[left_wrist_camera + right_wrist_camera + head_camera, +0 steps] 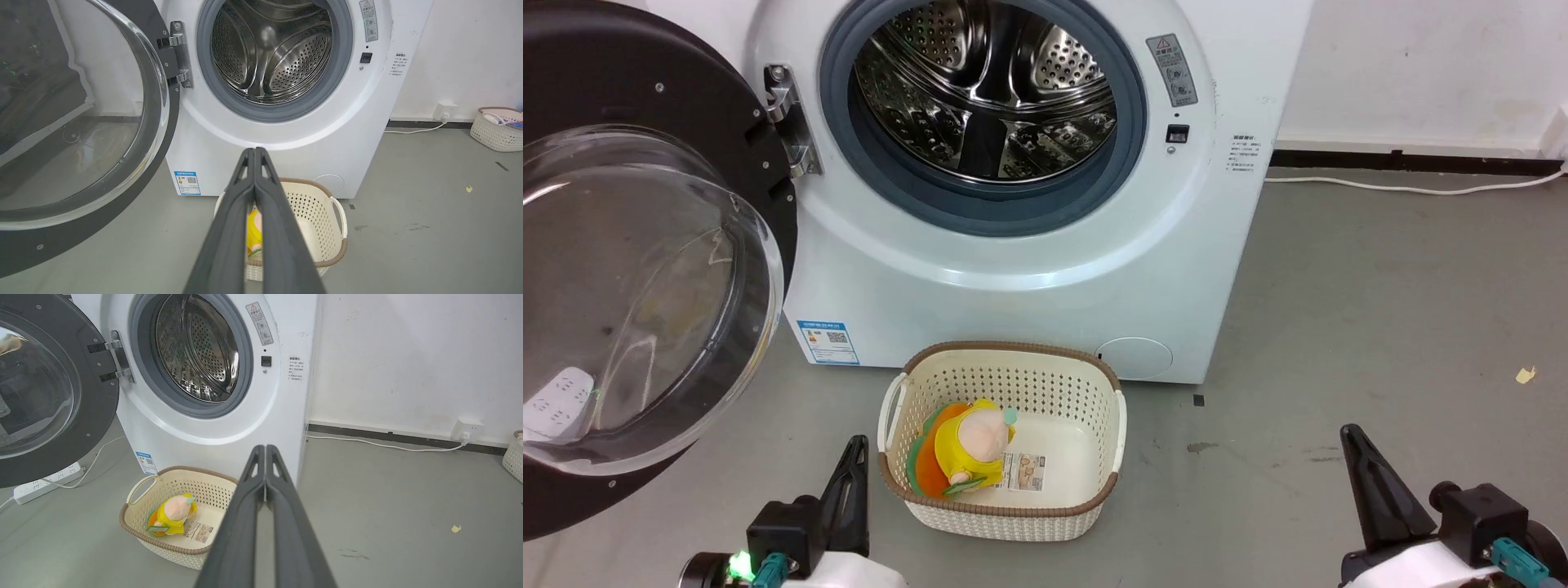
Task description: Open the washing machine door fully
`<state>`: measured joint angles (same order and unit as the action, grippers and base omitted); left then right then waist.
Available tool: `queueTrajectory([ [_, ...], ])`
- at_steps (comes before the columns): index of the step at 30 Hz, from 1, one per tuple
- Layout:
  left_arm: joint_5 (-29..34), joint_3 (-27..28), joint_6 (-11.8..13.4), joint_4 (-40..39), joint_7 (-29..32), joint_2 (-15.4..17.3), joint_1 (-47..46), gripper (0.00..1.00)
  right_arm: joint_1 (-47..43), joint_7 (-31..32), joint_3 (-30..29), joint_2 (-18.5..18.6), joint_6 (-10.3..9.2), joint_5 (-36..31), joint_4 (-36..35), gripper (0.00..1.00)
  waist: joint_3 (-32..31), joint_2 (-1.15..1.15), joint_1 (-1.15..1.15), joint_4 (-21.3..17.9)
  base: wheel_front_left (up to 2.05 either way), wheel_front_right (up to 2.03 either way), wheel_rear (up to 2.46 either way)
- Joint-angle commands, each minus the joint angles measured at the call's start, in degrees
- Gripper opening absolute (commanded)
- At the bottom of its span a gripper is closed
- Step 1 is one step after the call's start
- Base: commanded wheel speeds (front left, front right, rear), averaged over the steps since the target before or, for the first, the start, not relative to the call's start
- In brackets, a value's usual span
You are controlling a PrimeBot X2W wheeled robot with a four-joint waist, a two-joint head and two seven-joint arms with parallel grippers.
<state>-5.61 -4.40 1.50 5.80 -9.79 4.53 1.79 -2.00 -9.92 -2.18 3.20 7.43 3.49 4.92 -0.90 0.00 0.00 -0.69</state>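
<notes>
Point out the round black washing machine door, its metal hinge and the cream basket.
round glossy black washing machine door (703, 98), head view, black rim above glass.
metal hinge (792, 131), head view, bright bracket.
cream perforated plastic basket (1013, 380), head view, back wall.

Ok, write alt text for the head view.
The washing machine door stands wide open at the left, exposing the steel drum of the white machine. A cream basket holding a yellow plush toy sits on the grey floor before it. The left gripper and right gripper show at the bottom, fingers shut, touching nothing.
</notes>
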Motion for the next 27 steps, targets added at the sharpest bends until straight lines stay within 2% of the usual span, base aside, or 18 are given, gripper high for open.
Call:
queueTrajectory([
  [1, 0.55, 0.33, -0.19, -0.31, 0.19, -0.12, -0.57, 0.00, 0.59, 0.24, 0.12, -0.12, 0.03, -0.45, -0.41, 0.00, 0.01, 0.00, 0.00, 0.01, 0.00, 0.00, 0.00],
  [27, 2.27, 1.71, -0.63, -2.17, 3.45, -0.64, -0.98, 0.00, 1.07, 3.52, 0.82, -0.19, 0.04, -1.48, -1.94, 0.00, 0.31, 0.00, 0.00, 0.24, 0.00, 0.00, 0.00],
])
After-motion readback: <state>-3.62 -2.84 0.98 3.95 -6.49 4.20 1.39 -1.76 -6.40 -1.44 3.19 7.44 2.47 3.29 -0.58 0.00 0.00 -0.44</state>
